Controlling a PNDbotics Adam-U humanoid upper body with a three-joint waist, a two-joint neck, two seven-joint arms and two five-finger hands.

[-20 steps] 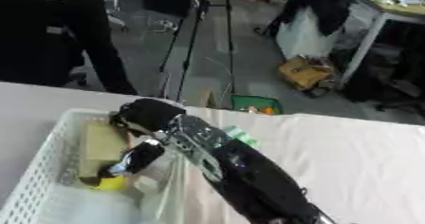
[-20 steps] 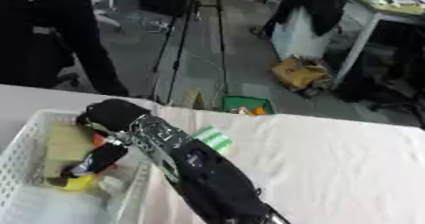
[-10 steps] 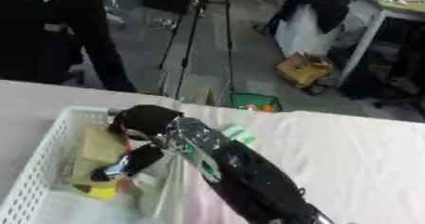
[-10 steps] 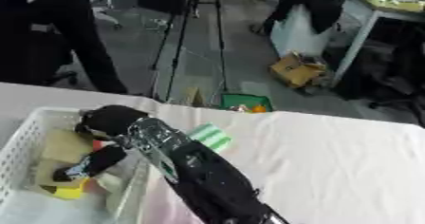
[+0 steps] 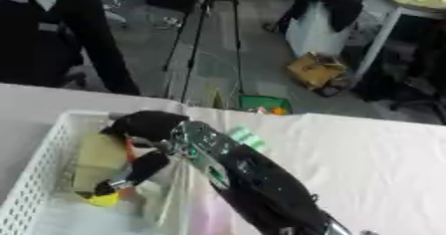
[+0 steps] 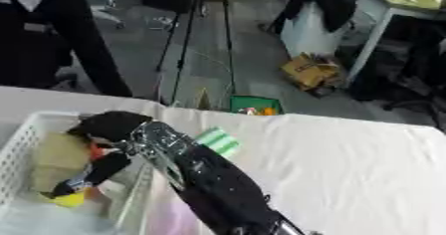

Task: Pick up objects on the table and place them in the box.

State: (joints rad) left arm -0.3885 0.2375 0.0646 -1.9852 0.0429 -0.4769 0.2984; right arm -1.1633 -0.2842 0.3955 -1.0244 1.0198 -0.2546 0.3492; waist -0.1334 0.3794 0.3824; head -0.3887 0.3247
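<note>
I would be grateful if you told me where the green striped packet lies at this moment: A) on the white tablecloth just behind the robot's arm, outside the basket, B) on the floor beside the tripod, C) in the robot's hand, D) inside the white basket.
A: the green striped packet lies flat on the tablecloth beside the arm, outside the white basket, while the hand reaches down inside the basket.

- Your right hand (image 5: pixel 139 167) and arm cover part of the basket (image 5: pixel 39 167) mouth over the items.
- The cloth (image 6: pixel 348 169) to your right lies open.
</note>
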